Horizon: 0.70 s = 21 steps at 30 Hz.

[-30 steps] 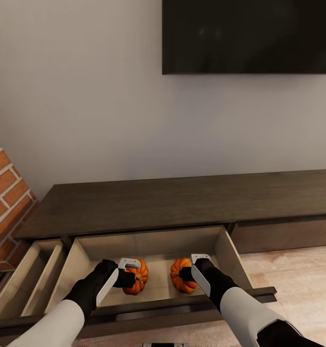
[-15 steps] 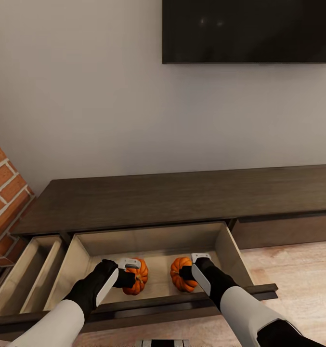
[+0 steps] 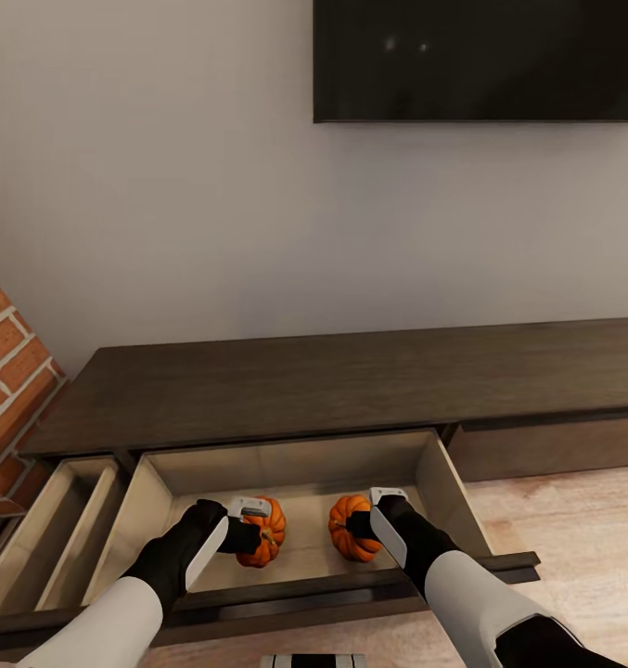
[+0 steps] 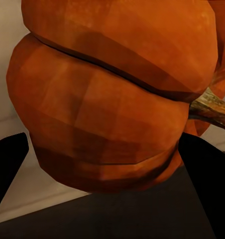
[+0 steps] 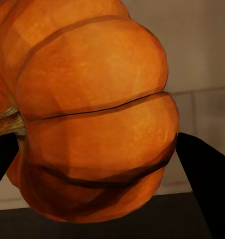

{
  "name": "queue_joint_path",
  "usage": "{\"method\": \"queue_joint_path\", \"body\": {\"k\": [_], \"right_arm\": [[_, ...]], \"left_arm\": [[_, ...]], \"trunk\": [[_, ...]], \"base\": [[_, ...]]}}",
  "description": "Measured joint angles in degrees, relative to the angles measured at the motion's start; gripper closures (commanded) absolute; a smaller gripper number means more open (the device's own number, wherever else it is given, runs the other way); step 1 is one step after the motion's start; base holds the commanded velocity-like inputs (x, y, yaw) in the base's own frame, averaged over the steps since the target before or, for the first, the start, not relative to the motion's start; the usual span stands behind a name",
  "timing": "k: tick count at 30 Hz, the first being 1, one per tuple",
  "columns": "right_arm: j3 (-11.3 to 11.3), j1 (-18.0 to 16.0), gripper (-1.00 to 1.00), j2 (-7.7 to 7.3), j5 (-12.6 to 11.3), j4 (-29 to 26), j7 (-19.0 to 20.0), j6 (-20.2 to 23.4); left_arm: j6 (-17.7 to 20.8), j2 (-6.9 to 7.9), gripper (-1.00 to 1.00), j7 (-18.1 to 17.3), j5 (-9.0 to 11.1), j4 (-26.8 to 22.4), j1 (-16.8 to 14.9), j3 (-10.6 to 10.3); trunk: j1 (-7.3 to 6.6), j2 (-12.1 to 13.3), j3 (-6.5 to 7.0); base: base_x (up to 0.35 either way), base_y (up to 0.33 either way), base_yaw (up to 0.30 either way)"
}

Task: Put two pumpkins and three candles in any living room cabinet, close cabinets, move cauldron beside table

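Observation:
The dark brown cabinet [image 3: 351,380] has a wide drawer [image 3: 443,487] pulled out, showing its pale wood inside. Two orange pumpkins are low inside it, side by side. My left gripper [image 3: 255,532] is shut on the left pumpkin [image 3: 273,538], and in the left wrist view that pumpkin [image 4: 107,109] sits between the black fingers [image 4: 8,167], stem sideways. My right gripper [image 3: 361,527] is shut on the right pumpkin [image 3: 343,524]. The right wrist view has this pumpkin [image 5: 97,114] between its fingers [image 5: 204,172]. I cannot tell whether the pumpkins rest on the drawer floor.
A second, narrower drawer [image 3: 63,520] stands open to the left, beside a brick column [image 3: 3,371]. A closed drawer front [image 3: 555,450] lies to the right above light wood floor [image 3: 573,529]. A black TV [image 3: 480,56] hangs on the wall above.
The head camera shifted slightly, so the whole picture moved. Both grippers and their pumpkins stay in the same place in the drawer.

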Motion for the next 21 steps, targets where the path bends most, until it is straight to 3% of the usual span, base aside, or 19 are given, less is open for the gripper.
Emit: {"method": "queue_joint_path", "body": {"k": [18, 19, 21], "right_arm": [[0.0, 0.0, 1.0, 0.0, 0.01, 0.07, -0.01, 0.0], [0.0, 0.0, -1.0, 0.0, 0.0, 0.08, -0.01, 0.0], [0.0, 0.0, -1.0, 0.0, 0.0, 0.08, -0.04, 0.0]], "left_arm": [[0.0, 0.05, 1.0, 0.0, 0.04, 0.04, 0.0, 0.0], [0.0, 0.05, 1.0, 0.0, 0.03, 0.04, 0.0, 0.0], [0.0, 0.05, 1.0, 0.0, 0.01, 0.04, 0.0, 0.0]], "trunk": [[0.0, 0.0, 0.0], [0.0, 0.0, 0.0], [0.0, 0.0, 0.0]], "base": [[0.04, 0.016, 0.0], [0.002, 0.001, 0.0], [0.0, 0.0, 0.0]]}}
